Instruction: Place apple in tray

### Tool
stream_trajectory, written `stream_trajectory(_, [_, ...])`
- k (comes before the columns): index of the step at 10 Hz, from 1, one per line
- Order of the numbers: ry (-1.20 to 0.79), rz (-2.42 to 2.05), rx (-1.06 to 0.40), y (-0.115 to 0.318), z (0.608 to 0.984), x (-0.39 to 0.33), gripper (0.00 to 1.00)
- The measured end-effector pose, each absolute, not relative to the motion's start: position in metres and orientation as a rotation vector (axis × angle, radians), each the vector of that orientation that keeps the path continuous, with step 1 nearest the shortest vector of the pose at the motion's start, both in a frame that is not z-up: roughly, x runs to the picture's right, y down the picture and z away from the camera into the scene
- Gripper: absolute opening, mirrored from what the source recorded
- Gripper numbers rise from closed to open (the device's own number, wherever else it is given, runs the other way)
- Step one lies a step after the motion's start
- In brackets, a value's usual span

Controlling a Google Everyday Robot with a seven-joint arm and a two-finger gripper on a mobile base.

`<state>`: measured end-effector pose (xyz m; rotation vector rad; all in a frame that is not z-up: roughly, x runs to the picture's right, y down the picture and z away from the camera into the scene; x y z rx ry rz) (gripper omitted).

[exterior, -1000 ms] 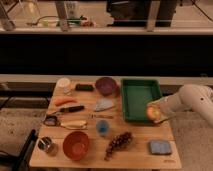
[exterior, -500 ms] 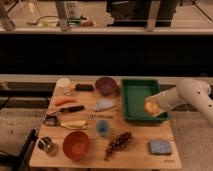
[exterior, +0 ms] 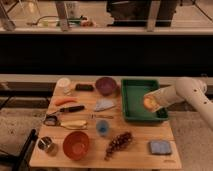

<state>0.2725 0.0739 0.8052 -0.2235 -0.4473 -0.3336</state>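
The apple (exterior: 148,103), small and yellow-orange, is held in my gripper (exterior: 152,103) over the right half of the green tray (exterior: 134,95). The gripper is at the end of the white arm that reaches in from the right. It is shut on the apple, well above the tray floor near the right rim. The tray lies at the back right of the wooden table and holds nothing else that I can see.
Left of the tray are a purple bowl (exterior: 106,85), a grey-blue cloth (exterior: 104,105), a carrot (exterior: 65,101) and a knife (exterior: 70,109). In front are a blue cup (exterior: 102,127), an orange-red bowl (exterior: 76,144), grapes (exterior: 118,143) and a blue sponge (exterior: 160,147).
My gripper has carried the apple from the tray's front right corner back and slightly left, so it is now over the tray's inside.
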Motion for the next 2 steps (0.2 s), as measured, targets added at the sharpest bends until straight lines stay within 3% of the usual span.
stream_trajectory(2, [-0.446, -0.321, -0.198, 0.0753, 0.8085, 0.2782, 0.0])
